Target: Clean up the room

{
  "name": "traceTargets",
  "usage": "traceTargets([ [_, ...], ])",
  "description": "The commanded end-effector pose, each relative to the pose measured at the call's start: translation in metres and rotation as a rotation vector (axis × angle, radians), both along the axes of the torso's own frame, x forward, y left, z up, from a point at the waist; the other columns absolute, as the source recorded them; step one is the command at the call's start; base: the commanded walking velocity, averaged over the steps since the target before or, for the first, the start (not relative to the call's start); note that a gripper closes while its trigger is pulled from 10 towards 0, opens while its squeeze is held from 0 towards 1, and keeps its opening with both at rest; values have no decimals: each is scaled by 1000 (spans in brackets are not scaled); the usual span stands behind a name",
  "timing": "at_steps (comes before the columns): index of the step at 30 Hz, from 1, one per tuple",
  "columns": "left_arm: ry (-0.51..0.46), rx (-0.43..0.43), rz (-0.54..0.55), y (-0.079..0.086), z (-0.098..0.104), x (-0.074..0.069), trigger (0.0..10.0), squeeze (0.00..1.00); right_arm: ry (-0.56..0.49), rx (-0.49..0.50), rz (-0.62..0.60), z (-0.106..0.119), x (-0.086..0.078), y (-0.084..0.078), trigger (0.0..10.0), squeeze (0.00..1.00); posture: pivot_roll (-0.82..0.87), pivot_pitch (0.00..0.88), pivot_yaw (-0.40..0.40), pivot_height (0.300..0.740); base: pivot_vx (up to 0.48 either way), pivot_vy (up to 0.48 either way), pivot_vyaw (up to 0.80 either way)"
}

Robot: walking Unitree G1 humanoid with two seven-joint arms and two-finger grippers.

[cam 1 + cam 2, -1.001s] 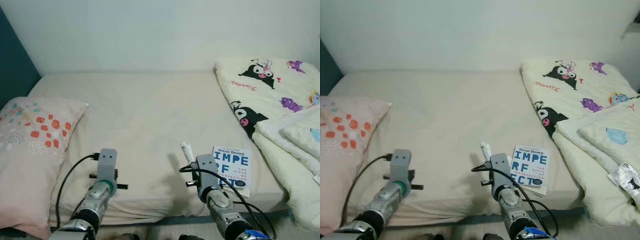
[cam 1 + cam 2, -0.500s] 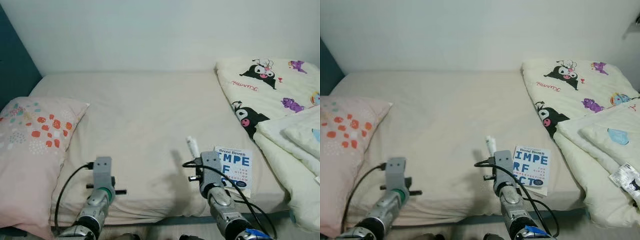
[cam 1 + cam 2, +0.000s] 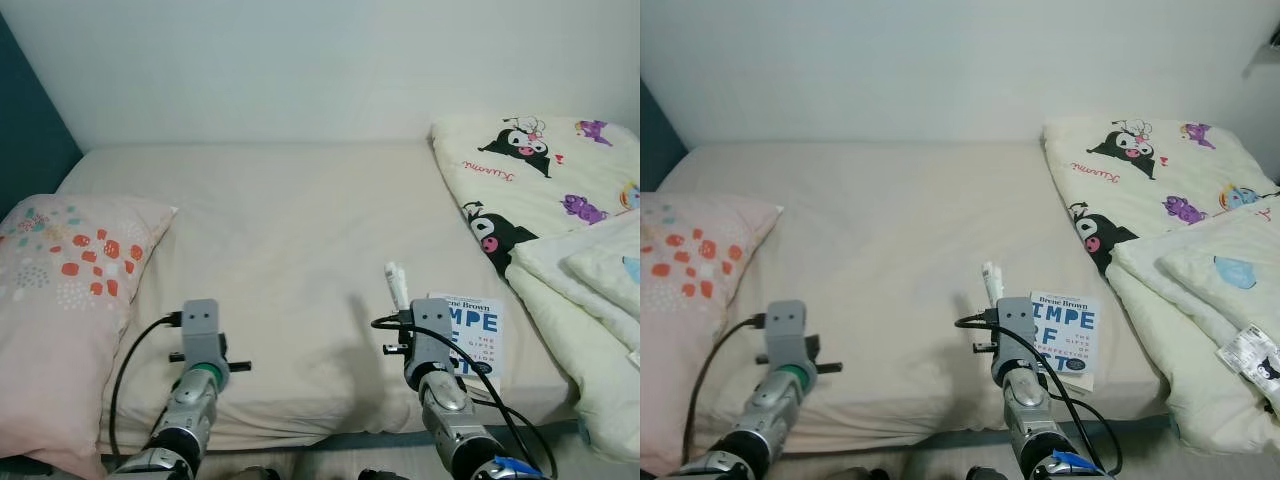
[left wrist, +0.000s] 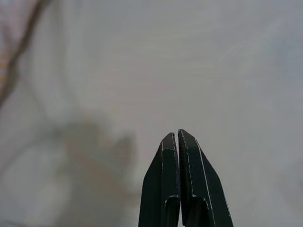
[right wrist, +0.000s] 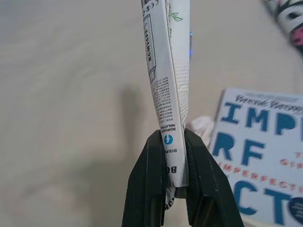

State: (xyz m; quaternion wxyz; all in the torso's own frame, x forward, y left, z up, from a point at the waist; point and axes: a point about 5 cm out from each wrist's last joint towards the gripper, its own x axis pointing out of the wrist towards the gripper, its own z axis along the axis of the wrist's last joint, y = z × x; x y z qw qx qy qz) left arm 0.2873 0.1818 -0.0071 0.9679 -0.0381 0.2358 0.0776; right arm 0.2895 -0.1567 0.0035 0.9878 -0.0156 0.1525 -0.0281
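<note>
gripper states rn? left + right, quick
Left gripper: closed, empty, over the bed sheet.
Right gripper: closed on a white tube, beside the book.

The bed is plain cream. The pillow is pale pink with red and teal spots. The book is white with blue letters. The quilt is cream with black cartoon figures.

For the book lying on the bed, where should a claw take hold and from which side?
The book lies flat near the bed's front edge, so nothing stands up to pinch. Probably best to come from the robot's side and clamp the near edge. The right claw already holds a white tube.
</note>
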Motion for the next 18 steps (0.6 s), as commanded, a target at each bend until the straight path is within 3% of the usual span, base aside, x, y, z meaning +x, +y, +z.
traceTargets([
  [1,-20,-17,-2,-1,1,1,10000,0,-32,5,-34,5,4,-4,10000,0,58,0,52,740,0,0,0],
  [8,-190,53,-114,-14,24,17,10000,0,-20,-11,16,9,10,2,10000,0,57,0,49,740,0,0,0],
  [14,-156,30,-86,-12,20,14,10000,0,-10,-18,14,8,9,1,10000,0,60,0,46,740,0,0,0],
  [18,-100,32,-155,-19,11,9,10000,0,-11,-13,29,6,7,3,10000,0,68,0,49,740,0,0,0],
])
